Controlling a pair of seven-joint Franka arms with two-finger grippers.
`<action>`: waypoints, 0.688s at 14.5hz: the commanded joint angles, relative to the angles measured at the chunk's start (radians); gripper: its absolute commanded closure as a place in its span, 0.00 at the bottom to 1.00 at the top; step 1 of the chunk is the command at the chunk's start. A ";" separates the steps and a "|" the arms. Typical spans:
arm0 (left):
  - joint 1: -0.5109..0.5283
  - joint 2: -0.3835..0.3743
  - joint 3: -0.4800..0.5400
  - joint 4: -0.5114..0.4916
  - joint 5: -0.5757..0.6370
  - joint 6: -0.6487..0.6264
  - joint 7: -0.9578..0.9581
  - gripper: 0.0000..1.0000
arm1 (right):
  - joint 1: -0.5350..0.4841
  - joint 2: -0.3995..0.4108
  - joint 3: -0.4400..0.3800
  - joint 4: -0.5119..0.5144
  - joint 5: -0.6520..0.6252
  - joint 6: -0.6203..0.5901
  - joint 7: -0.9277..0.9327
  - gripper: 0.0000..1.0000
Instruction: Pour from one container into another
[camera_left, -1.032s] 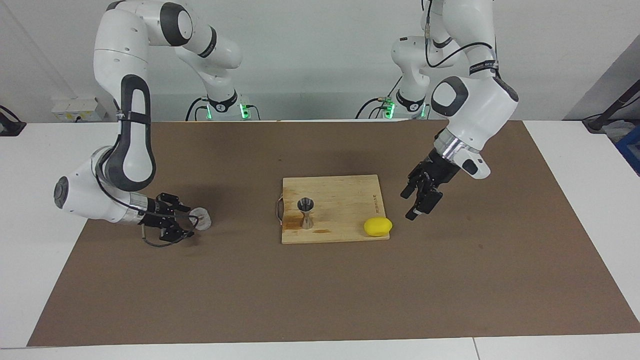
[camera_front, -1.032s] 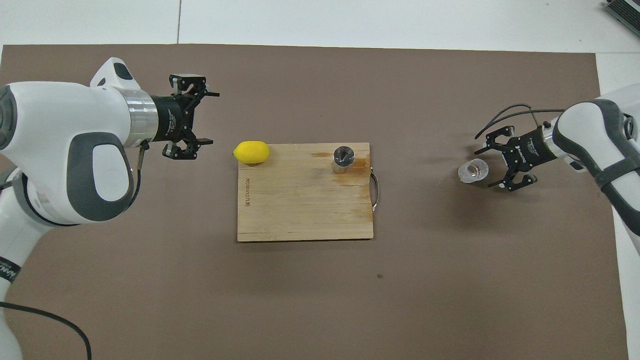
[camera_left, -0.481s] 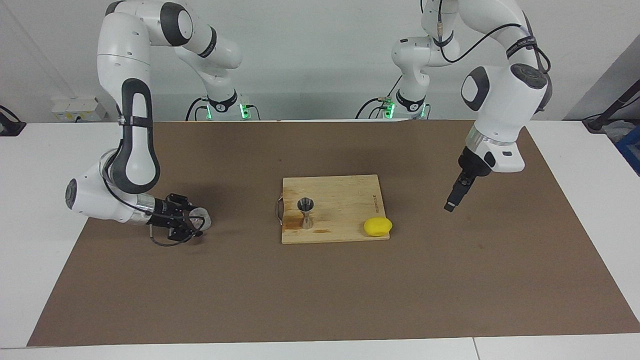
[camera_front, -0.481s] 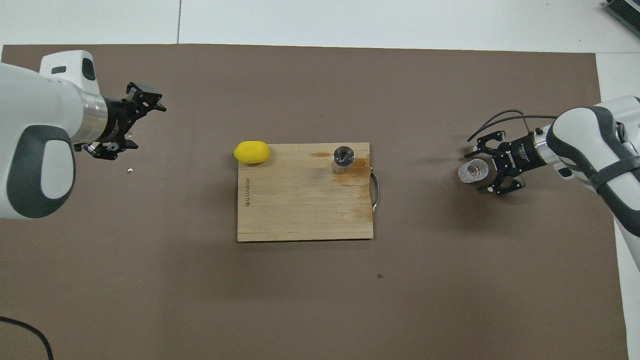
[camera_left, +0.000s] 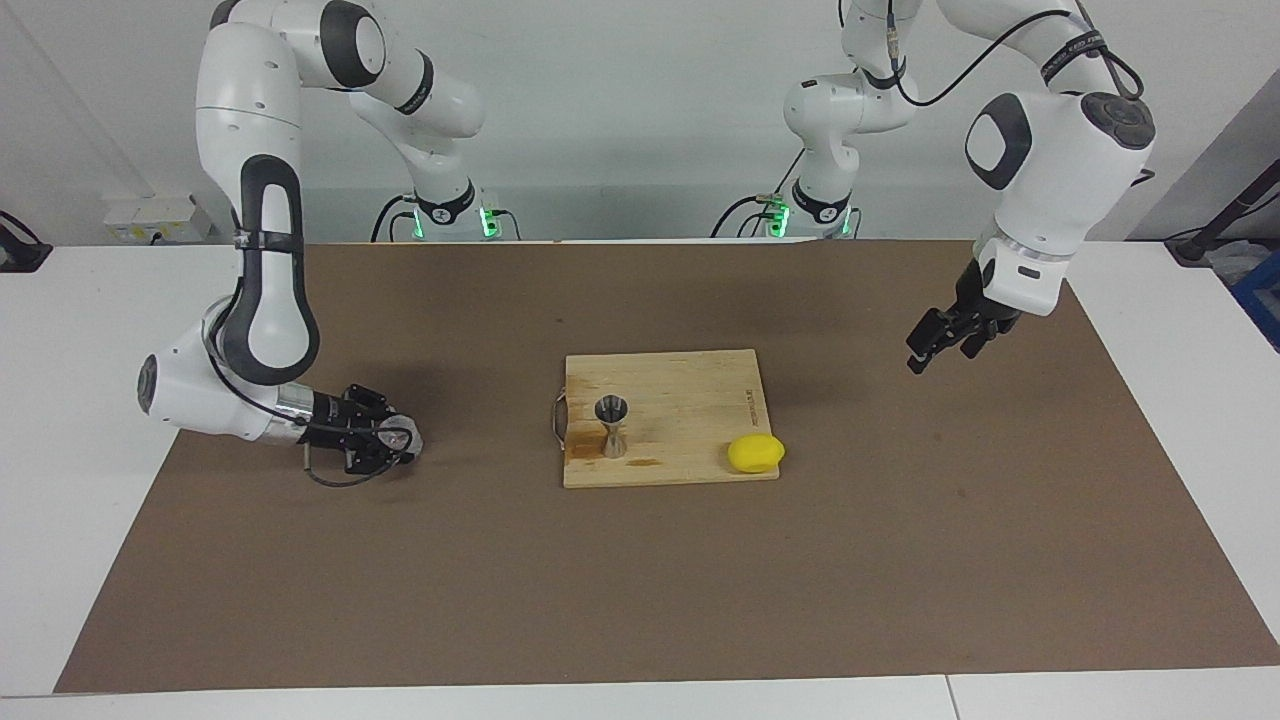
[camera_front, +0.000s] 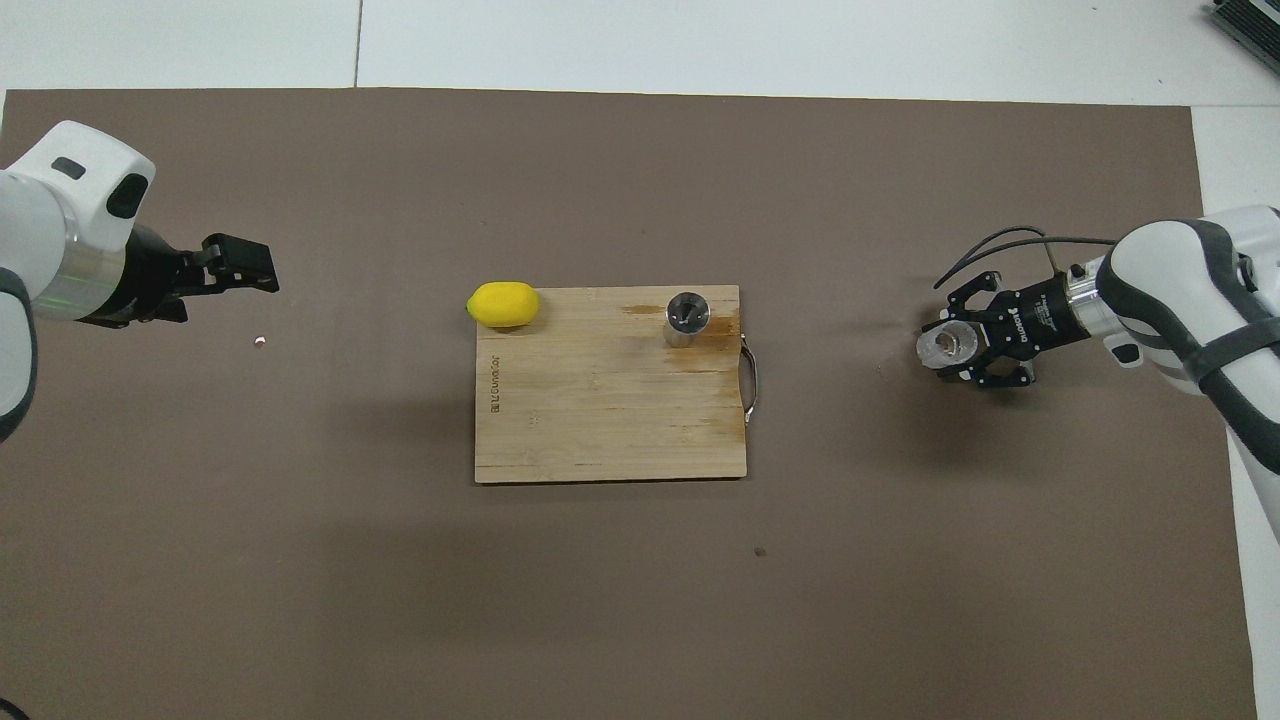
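The clear cup (camera_left: 406, 437) (camera_front: 944, 345) stands on the brown mat toward the right arm's end of the table. My right gripper (camera_left: 392, 440) (camera_front: 958, 348) lies low and level at the mat, its fingers still closing around the cup's two sides. The steel jigger (camera_left: 611, 426) (camera_front: 687, 318) stands upright on the wooden cutting board (camera_left: 690, 390) (camera_front: 600, 420), near the board's handle end. My left gripper (camera_left: 928, 348) (camera_front: 240, 275) hangs empty in the air over the bare mat at the left arm's end, away from the board.
A yellow lemon (camera_left: 755, 452) (camera_front: 503, 304) rests at the board's corner toward the left arm's end. The brown mat (camera_left: 640, 580) covers most of the table. A small white speck (camera_front: 260, 341) lies on the mat under the left gripper.
My right gripper slid forward around the clear cup and its fingers began to close on it. My left arm lifted and swung away from the lemon toward its own end of the table.
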 joint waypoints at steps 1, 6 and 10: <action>-0.004 -0.036 -0.006 0.045 0.121 -0.148 0.118 0.00 | -0.016 -0.031 0.007 -0.030 0.049 0.002 -0.037 1.00; -0.037 -0.027 0.021 0.199 0.115 -0.363 0.133 0.00 | 0.024 -0.100 0.016 -0.023 0.049 0.005 0.073 1.00; -0.063 -0.068 0.041 0.156 0.095 -0.359 0.158 0.00 | 0.146 -0.137 0.016 0.020 0.047 0.045 0.303 1.00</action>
